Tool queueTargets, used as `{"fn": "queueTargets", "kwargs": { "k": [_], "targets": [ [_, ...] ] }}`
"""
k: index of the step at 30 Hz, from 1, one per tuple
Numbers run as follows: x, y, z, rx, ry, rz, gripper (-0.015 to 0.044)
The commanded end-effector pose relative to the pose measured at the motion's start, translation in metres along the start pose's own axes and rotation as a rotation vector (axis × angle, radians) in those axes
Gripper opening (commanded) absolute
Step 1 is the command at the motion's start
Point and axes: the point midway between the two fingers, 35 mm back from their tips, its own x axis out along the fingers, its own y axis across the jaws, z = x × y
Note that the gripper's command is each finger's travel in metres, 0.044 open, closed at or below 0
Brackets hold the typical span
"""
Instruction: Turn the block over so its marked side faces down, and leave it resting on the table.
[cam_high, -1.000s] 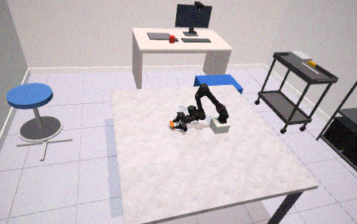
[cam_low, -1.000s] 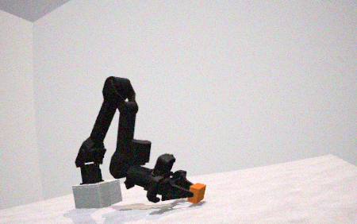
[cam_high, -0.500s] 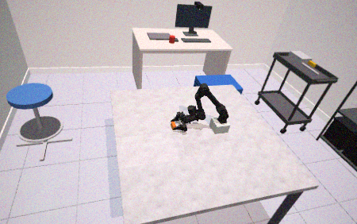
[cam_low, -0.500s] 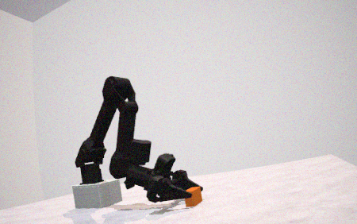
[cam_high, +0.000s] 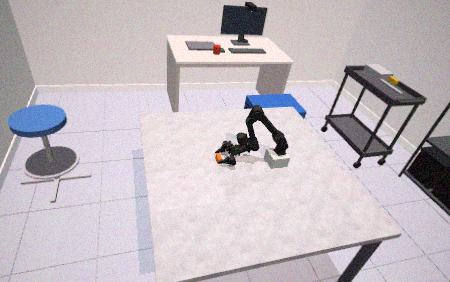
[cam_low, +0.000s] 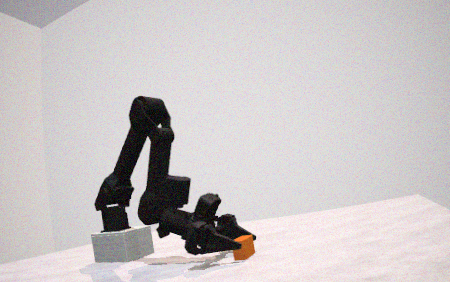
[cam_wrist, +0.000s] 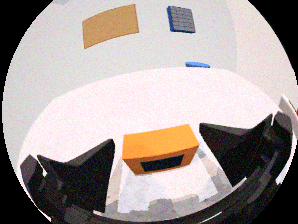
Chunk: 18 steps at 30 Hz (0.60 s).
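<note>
The orange block (cam_high: 218, 157) (cam_low: 243, 248) (cam_wrist: 160, 141) appears to rest on the table (cam_high: 240, 210) (cam_low: 320, 255) (cam_wrist: 150, 100). In the wrist view its plain orange top shows, and the dark rectangular mark is on the side facing back toward the arm. Its underside is hidden. My gripper (cam_high: 225, 157) (cam_low: 248, 241) (cam_wrist: 157, 133) is open and low over the table, pointing outward at a shallow slant. The fingers stand on either side of the block, with a gap on both sides in the wrist view, and nothing is held.
The arm's grey base block (cam_high: 277, 159) (cam_low: 122, 244) stands on the table behind the gripper. A desk (cam_high: 230, 59) with a monitor, a blue stool (cam_high: 37, 119) and a black cart (cam_high: 385, 90) stand on the floor away from the table.
</note>
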Motion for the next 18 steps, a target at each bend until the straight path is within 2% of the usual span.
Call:
{"fn": "queueTargets", "kwargs": {
  "k": [1,14,18],
  "targets": [
    [-0.0002,0.0007,-0.0003,-0.001,0.000,0.005,0.0440],
    [-0.0002,0.0007,-0.0003,-0.001,0.000,0.005,0.0440],
    [0.0084,-0.0018,0.0041,0.001,0.079,0.003,0.0440]
  ]
}}
